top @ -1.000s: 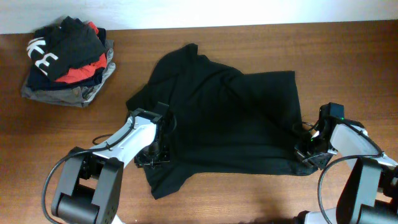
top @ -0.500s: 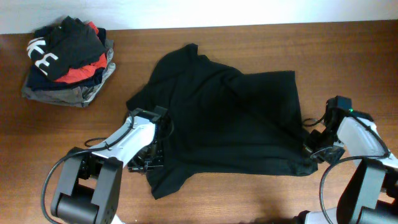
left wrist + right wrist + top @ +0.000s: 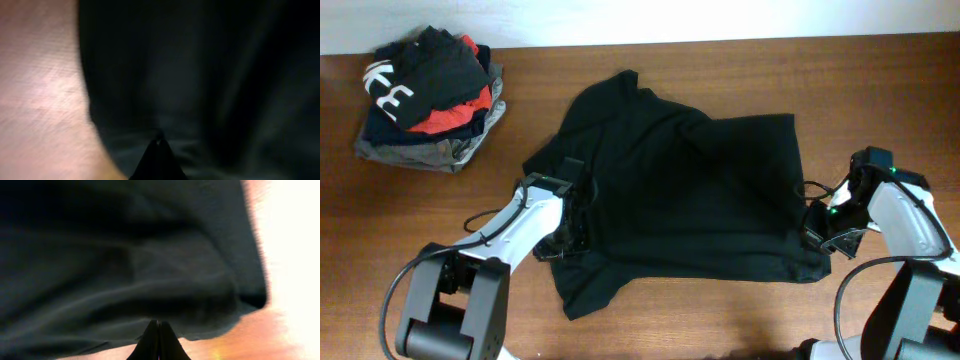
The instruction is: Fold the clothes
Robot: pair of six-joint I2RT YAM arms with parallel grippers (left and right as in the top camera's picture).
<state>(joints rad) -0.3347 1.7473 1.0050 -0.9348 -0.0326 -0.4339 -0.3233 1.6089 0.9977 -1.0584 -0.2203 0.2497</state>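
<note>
Spread across the middle of the bench (image 3: 700,320): black top (image 3: 690,190), laid out but rumpled, with a raised diagonal fold from upper middle toward the right. Upper part bunched toward the far edge; lower left corner trailing in a point toward the near edge. No logo or lettering to be made out from overhead.

At the top's left edge, low on the cloth: left hand (image 3: 565,240), fingers pressed together. From the left wrist camera, dark fingertips (image 3: 159,145) meeting in a single point on the fabric, creases running in toward them, bare wood to the left. Looks clamped on a pinch of the cloth.

At the top's right edge, near the lower right corner: right hand (image 3: 815,225), likewise closed. From the right wrist camera, fingertips (image 3: 158,327) joined above the hem, cloth filling the view above, bench showing bright at the right. Appears empty above the fabric's edge.

Far left corner, well apart from the top: pile of folded garments (image 3: 425,100), red, navy and grey, with a black piece bearing big white letters on it.
</note>
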